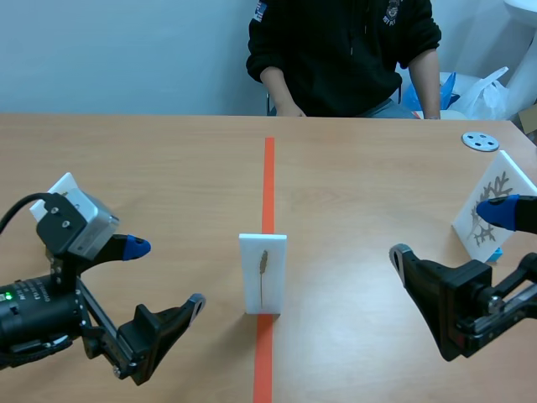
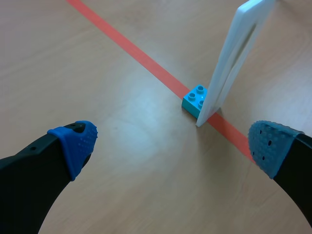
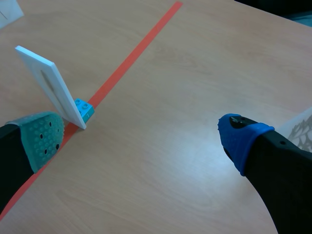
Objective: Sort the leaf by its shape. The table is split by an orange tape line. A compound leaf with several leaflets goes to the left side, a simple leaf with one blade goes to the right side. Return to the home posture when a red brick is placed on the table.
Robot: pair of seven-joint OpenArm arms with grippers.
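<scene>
left gripper (image 2: pixel 173 144) spread wide, holding nothing, right gripper (image 3: pixel 142 136) spread wide too, touching nothing

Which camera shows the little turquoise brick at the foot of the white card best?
The left wrist view: the turquoise brick shows large, studs visible, at the foot of the white card. The right wrist view shows it smaller, partly behind the card. In the scene view the card hides it.

This looks like a robotics lab. A light wooden table (image 1: pixel 151 168) is split by a straight orange tape line (image 1: pixel 268 176), with a black left robot arm (image 1: pixel 38 311) and a black right robot arm (image 1: pixel 491 306) at its near edge. A person in a dark sweatshirt (image 1: pixel 344 50) sits before a plain pale wall (image 1: pixel 126 50).
</scene>
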